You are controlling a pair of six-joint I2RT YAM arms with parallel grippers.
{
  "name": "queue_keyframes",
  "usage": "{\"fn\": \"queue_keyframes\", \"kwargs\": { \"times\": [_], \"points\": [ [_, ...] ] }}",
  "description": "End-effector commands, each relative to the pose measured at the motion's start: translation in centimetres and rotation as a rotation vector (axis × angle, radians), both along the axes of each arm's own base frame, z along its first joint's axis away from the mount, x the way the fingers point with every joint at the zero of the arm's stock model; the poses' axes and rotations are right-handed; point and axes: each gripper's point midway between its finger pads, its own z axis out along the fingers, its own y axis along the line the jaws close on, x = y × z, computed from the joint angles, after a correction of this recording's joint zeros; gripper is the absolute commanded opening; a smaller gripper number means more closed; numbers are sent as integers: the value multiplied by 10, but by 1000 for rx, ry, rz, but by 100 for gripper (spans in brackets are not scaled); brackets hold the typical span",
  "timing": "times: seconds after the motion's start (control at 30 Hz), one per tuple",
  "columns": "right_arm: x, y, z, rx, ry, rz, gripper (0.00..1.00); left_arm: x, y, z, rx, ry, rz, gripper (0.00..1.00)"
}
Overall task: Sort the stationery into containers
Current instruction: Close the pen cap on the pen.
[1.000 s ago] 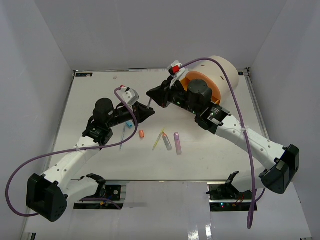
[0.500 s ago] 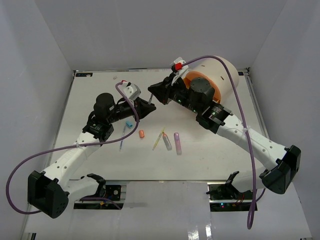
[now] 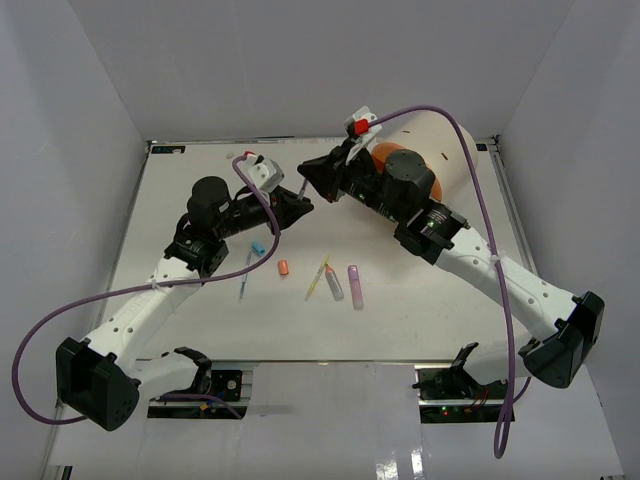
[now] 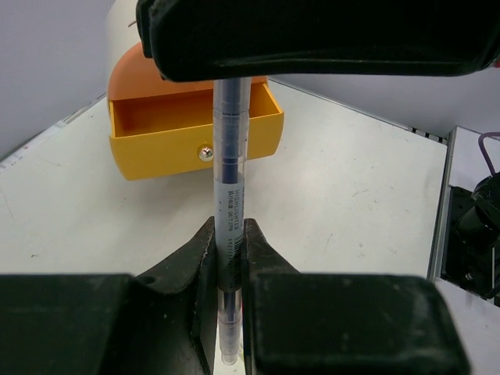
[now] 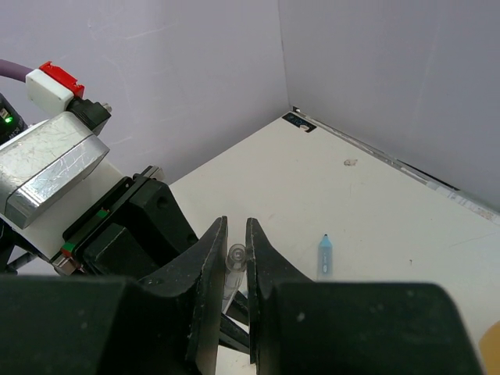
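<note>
Evidently early on: the left hand (image 3: pixel 299 207) and right hand (image 3: pixel 304 179) both clench one blue pen (image 4: pixel 230 195) above the far tabletop (image 3: pixel 420 305), near the open orange drawer (image 4: pixel 168 144), with loose pens (image 3: pixel 354 286) and caps (image 3: pixel 283 268) unsorted nearer.

Drum of drawers (image 3: pixel 448 135) sits at the table's (image 3: pixel 420 320) far right, with one drawer (image 4: pixel 195 133) pulled out. Left of it, above the table, the left gripper (image 3: pixel 302 206) and right gripper (image 3: pixel 305 175) meet tip to tip with a held pen (image 4: pixel 230 195) between them. Nearer, mid-table, left to right: thin pen (image 3: pixel 245 277), small cap (image 3: pixel 258 248) beside its far end, stubby cap (image 3: pixel 283 267), slanted pen (image 3: pixel 317 280), left marker (image 3: pixel 334 287), right marker (image 3: pixel 354 286).
</note>
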Motion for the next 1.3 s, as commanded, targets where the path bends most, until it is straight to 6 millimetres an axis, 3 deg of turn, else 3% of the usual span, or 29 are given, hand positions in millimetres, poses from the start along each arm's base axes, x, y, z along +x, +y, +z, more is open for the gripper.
{"fn": "queue_keyframes", "kwargs": {
  "times": [0.0,0.93,1.13,1.27],
  "points": [
    [-35,3,-147,-386,309,135,8,-6,14,135,-206,-363,65,0],
    [-53,-2,-200,-515,442,201,8,-4,21,187,-310,-450,113,0],
    [-48,-1,-180,-459,382,178,8,-1,17,157,-257,-400,96,0],
    [-40,-3,-154,-380,299,137,8,-1,13,113,-207,-320,76,4]
  ]
}}
